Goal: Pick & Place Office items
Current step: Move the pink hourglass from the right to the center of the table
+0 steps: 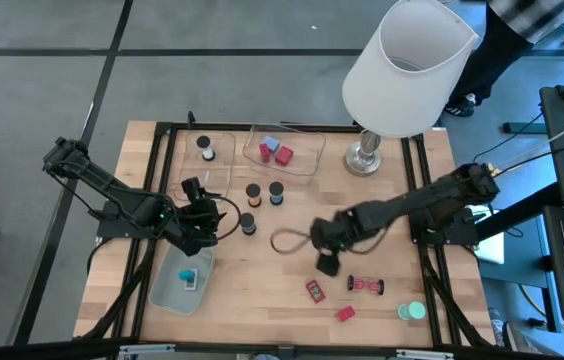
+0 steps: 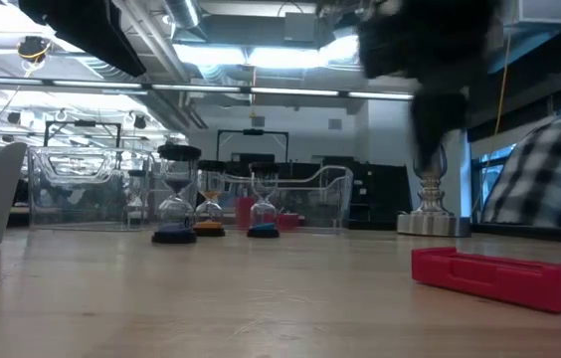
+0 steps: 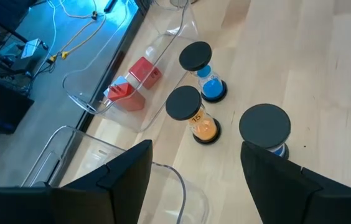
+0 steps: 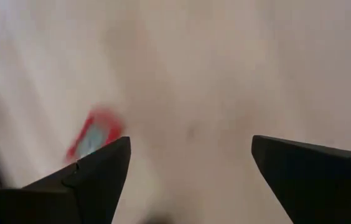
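Observation:
My left gripper (image 1: 202, 212) (image 3: 194, 149) is open and hangs over the table just left of three black-capped sand timers (image 1: 262, 200) (image 3: 191, 115), which stand upright on their bases. My right gripper (image 1: 326, 262) (image 4: 191, 143) is open above bare wood, close to a small red piece (image 1: 315, 290) (image 4: 94, 134) lying flat. More red pieces (image 1: 366, 285) and a teal round one (image 1: 414, 311) lie near the table's near right. Red blocks (image 1: 272, 152) (image 3: 135, 84) sit in the clear tray (image 1: 307, 160). A teal piece (image 1: 190, 276) lies in the pale green tray (image 1: 167, 292).
A big white lamp (image 1: 402, 70) stands at the far right on a metal base (image 1: 364, 158). A second clear tray (image 1: 224, 140) holds another timer (image 1: 207, 148). A loop of cable (image 1: 287, 240) hangs from my right wrist. A long red block (image 2: 499, 273) fills the low view's right.

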Robot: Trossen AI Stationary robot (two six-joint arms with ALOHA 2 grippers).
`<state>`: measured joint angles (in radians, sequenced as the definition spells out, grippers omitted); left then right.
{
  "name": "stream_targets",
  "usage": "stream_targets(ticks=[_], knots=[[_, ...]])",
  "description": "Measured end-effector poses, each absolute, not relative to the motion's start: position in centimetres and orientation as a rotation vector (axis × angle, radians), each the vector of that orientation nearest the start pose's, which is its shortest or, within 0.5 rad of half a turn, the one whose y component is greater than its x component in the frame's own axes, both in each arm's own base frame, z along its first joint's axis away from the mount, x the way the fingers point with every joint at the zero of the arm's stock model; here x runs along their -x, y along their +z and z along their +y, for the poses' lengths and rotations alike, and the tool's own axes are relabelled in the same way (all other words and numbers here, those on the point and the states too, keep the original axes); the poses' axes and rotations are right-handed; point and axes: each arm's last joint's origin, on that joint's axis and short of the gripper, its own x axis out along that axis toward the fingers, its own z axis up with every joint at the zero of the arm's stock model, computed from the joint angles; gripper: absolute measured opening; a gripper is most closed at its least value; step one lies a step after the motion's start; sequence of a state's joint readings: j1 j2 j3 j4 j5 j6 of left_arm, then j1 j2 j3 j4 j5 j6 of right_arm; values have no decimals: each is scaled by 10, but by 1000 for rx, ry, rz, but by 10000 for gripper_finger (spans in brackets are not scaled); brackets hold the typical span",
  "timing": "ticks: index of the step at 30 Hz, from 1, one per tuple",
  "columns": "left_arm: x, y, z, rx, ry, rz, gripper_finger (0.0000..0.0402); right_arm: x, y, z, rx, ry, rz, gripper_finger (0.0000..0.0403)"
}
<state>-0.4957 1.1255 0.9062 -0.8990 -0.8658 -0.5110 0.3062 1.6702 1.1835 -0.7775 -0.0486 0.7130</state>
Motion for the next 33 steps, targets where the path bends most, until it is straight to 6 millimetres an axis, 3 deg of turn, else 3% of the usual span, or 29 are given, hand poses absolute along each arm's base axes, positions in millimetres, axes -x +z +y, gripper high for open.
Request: stream_targets(ticks=[5, 14, 24, 33], knots=[[-183, 269, -74, -226, 532, 742, 242, -278, 210, 134, -422, -110, 1461, 339], [-183, 270, -74, -204, 546, 730, 242, -257, 206, 169, -380, -113, 1481, 339], [-183, 270, -74, -193, 551, 726, 242, -233, 177, 173, -397, -189, 1565, 339], [-183, 270, -74, -193, 551, 726, 242, -233, 158, 172, -388, -160, 1490, 339]])
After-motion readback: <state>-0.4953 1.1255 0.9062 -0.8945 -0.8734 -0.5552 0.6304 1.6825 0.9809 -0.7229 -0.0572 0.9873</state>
